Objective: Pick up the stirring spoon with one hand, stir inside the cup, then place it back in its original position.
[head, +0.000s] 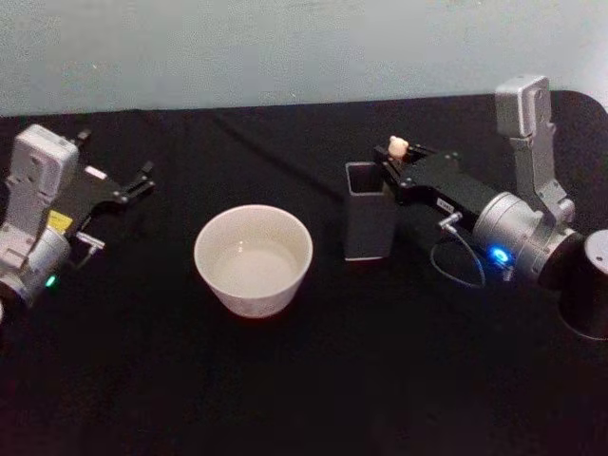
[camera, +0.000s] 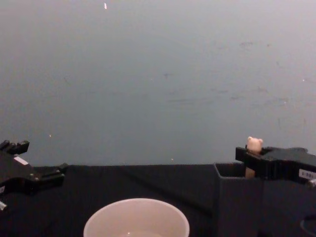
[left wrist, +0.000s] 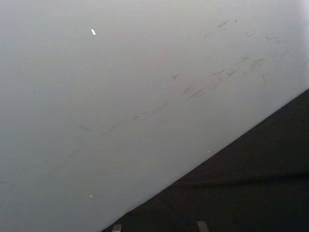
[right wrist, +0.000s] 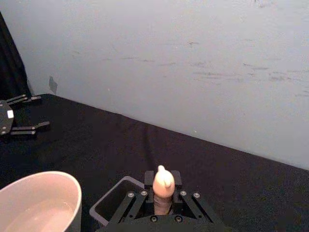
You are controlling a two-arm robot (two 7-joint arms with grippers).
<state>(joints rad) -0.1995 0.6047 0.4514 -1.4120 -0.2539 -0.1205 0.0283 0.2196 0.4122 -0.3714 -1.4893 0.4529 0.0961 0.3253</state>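
My right gripper [head: 392, 160] is closing on the stirring spoon [head: 398, 145] just under its tiny bear head. The jaws are pinching the beige handle (as far as I can judge, with nothing else between them), while the rest of the spoon is standing out of sight inside the dark grey holder [head: 369, 223], at its far right corner.

The risk, as I am reading it, is sitting in that narrow square mouth. If I am pulling at a slant and not straight up, the hidden bowl could catch the rim and tip the tall holder over. The handle is slim and smooth, so a light pinch could let it swivel or slide in the jaws on the way across. The cup [head: 249, 302] is waiting just to the left of the holder with what looks like liquid in it. A low crossing could knock its thin rim, and brisk stirring could slop the contents onto the black surface [head: 304, 399].

My right arm is reaching in low from the right, forearm lying almost level above the surface and wrist pointing at the holder's top. My left gripper [head: 141, 180] is resting at the left edge, well apart from the cup, its jaws spread and holding nothing.
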